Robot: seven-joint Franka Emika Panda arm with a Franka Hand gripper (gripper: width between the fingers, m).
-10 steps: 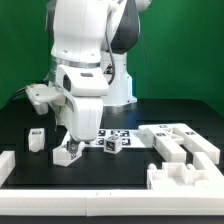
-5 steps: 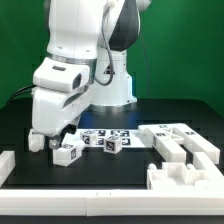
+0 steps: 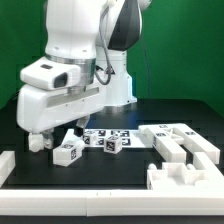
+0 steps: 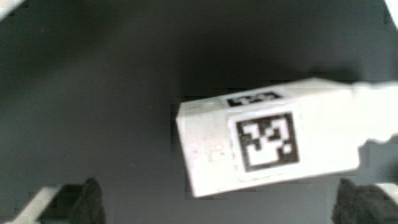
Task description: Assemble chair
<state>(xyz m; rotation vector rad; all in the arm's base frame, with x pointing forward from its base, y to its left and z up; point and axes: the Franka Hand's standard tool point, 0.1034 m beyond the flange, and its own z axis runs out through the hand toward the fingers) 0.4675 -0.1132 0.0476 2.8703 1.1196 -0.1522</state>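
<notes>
My gripper (image 3: 50, 132) hangs low over the table near the exterior view's left, largely hidden under the arm's wide white hand. Two small white chair parts lie under it: one with a black tag (image 3: 68, 152) and a smaller one (image 3: 37, 143) further left. In the wrist view a white block with a black tag (image 4: 267, 140) lies on the black table ahead of the gripper (image 4: 222, 205). The dark fingertips (image 4: 71, 202) stand wide apart with nothing between them. The gripper is open and empty.
Several small tagged white pieces (image 3: 108, 138) lie in the middle of the table. Large white chair parts lie at the exterior view's right (image 3: 185, 145) and front right (image 3: 185, 178). Another white part (image 3: 5, 165) sits at the front left edge.
The arm's hand has turned almost on the spot. It still hangs above the two small white parts.
</notes>
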